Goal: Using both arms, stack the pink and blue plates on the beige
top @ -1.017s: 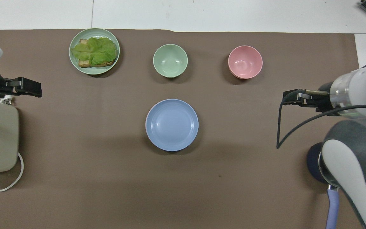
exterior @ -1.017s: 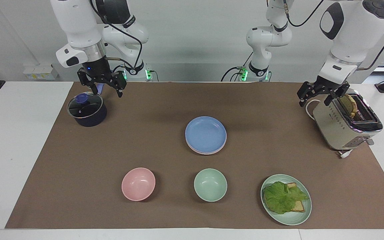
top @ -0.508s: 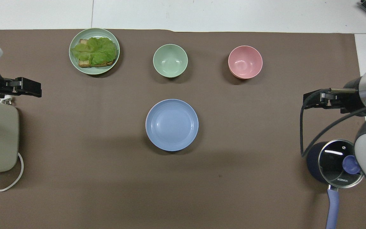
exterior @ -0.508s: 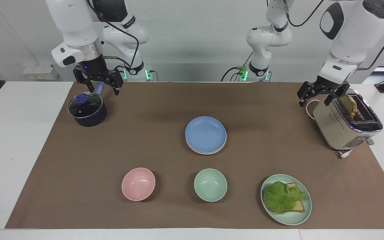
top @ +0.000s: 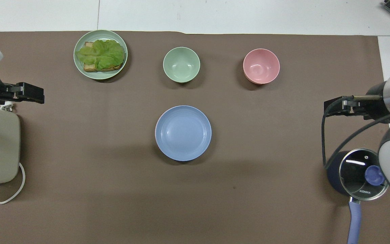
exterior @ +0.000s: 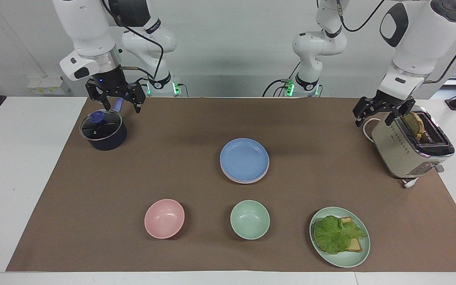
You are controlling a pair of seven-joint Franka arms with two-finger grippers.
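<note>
Blue plate [exterior: 244, 159] on top of the stack in the middle of the brown mat [exterior: 196, 126]; pink plate [exterior: 242, 180] directly under it, only a thin pale-pink rim showing at the edge; beige plate not to be made out beneath them from either view, so presumably at the bottom, hidden.

Right gripper [exterior: 114, 99] up in the air over the bare mat on the pink bowl's side of the dark lidded pot [exterior: 103, 130] at the right arm's end of the table, fingers spread and holding nothing; over the last second lifted and drawn sideways toward the pot's end of the table, out toward the mat's edge, most of that shift in the first half-second, little since. Left gripper [exterior: 382, 112] hanging above the toaster [exterior: 410, 147] at the left arm's end, fingers likewise released and empty, unchanged through the same second; waiting.

Stack itself unmoved; no plate left lying apart on the mat. Judged from this: stacking finished, both arms cleared to their ends, retreat nearly complete; nothing further apparently needed beyond settling at rest.

Elsewhere, untouched and farther from the robots than the stack: pink bowl [exterior: 164, 218], green bowl [exterior: 249, 219], green plate [exterior: 354, 257] with lettuce and toast; bread slice standing in the toaster slot.
</note>
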